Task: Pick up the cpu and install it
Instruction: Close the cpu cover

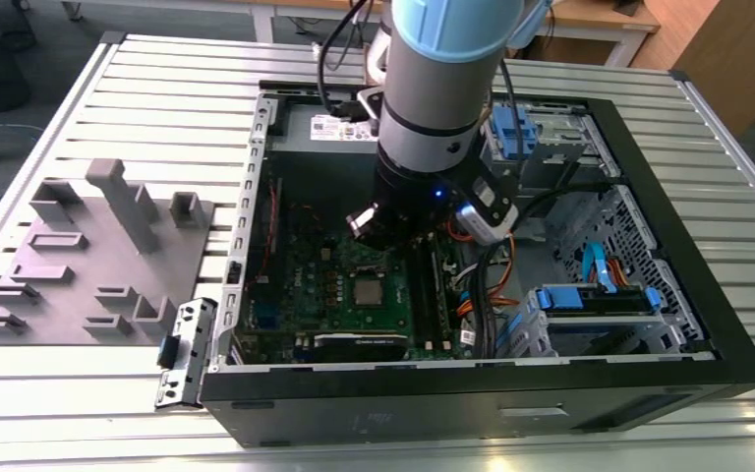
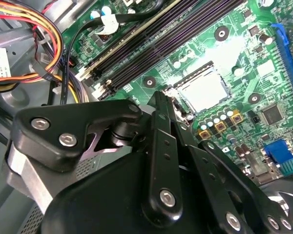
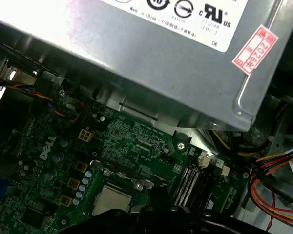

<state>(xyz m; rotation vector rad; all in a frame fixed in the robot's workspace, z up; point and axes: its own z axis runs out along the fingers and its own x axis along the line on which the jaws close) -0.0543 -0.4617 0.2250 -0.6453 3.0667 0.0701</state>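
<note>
At the exterior view's left, a grey plastic tray (image 1: 83,261) lies on the slatted metal worktop (image 1: 168,88). Toward the centre, the black linkage end effector (image 2: 162,100) hangs over the green motherboard (image 1: 312,285). Its own body hides how far it is open. The small silver-grey square cpu (image 1: 369,291) lies inside the metal-framed socket (image 2: 190,75), near the end effector's tip.

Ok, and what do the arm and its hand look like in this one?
The silver-grey cylindrical robot arm carries a pale blue joint cap at its top and a black wrist section with a small blue light. Black cables run down beside it. In the second wrist view the matt black hand is built of flat bar links joined by round silver screw heads.
</note>
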